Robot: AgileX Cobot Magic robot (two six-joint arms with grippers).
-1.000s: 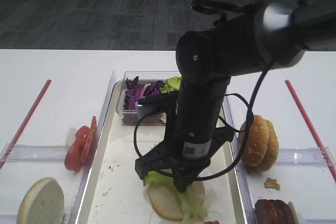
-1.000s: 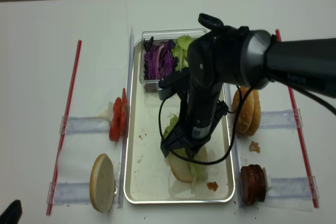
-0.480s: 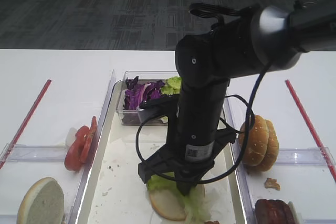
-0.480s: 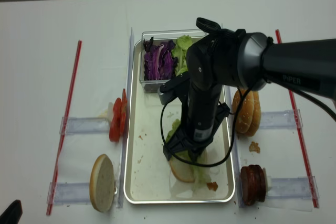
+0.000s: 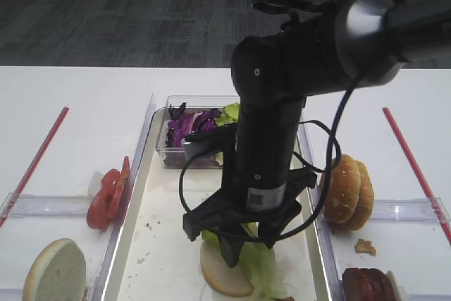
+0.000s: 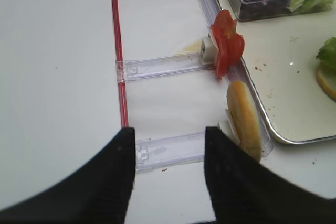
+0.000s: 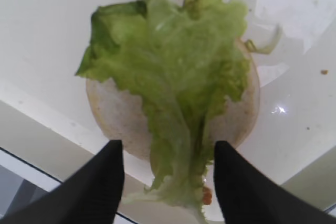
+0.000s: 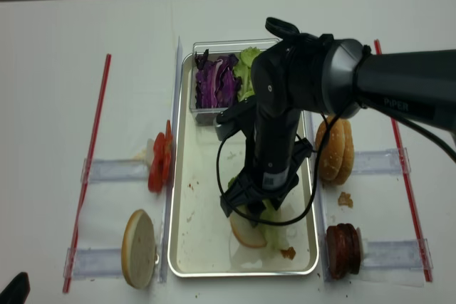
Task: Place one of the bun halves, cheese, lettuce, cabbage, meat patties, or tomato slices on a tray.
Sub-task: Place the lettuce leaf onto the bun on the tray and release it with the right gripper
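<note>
The lettuce lies draped on a bun half at about 5 o'clock in the tray, so the placing looks done. The right end effector hovers just above with fingers spread, holding nothing. The left end effector also gapes empty. In the exterior views the arm hides most of the leaf.

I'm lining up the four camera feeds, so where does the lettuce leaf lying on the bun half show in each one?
Exterior high: lettuce bottom centre, under the right claw.
Right wrist: fills the middle, draped over the bun half.
Left wrist: only a green edge at far right.
Exterior high (realsense): lower centre, mostly hidden by the arm.
Shared landmark: the tray.
</note>
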